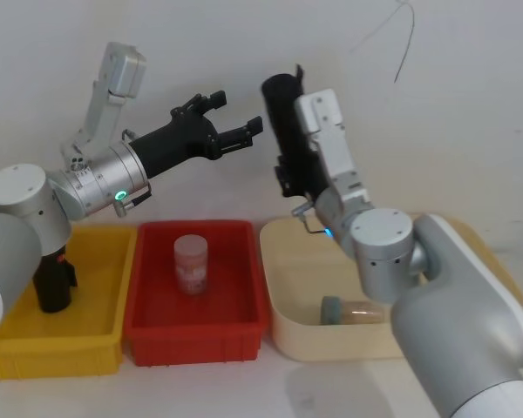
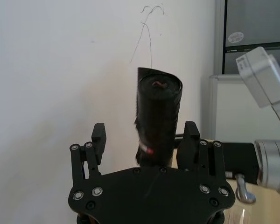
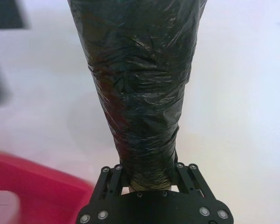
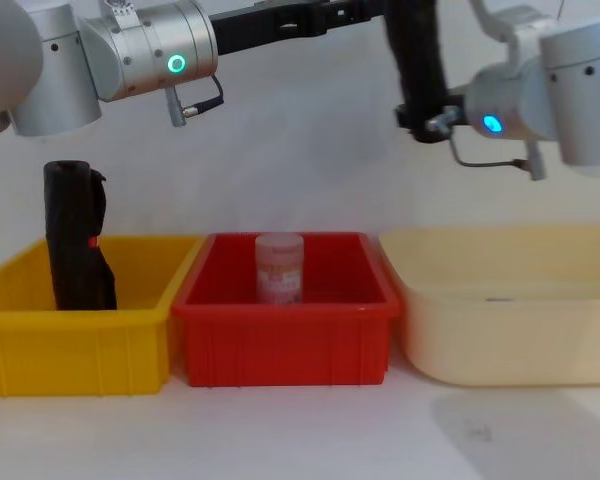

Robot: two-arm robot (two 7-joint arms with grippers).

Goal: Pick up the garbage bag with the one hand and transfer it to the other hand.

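Note:
The garbage bag (image 1: pixel 285 117), a tall black roll, stands upright in the air above the bins, and my right gripper (image 1: pixel 293 185), on the blue-lit arm, is shut on its lower end. The right wrist view shows the bag (image 3: pixel 140 93) rising from between that gripper's (image 3: pixel 149 176) fingers. My left gripper (image 1: pixel 238 117), on the green-lit arm, is open just left of the bag's upper part and apart from it. In the left wrist view the bag (image 2: pixel 158 112), with a small red mark low on its side, lies ahead between the spread fingers (image 2: pixel 99 136).
A second black roll (image 4: pixel 75 245) stands in the yellow bin (image 4: pixel 40 345) at the left. The red bin (image 4: pixel 280 340) holds an upright pink jar (image 4: pixel 279 266). A jar (image 1: pixel 353 309) lies in the beige tub (image 1: pixel 331 344) at the right.

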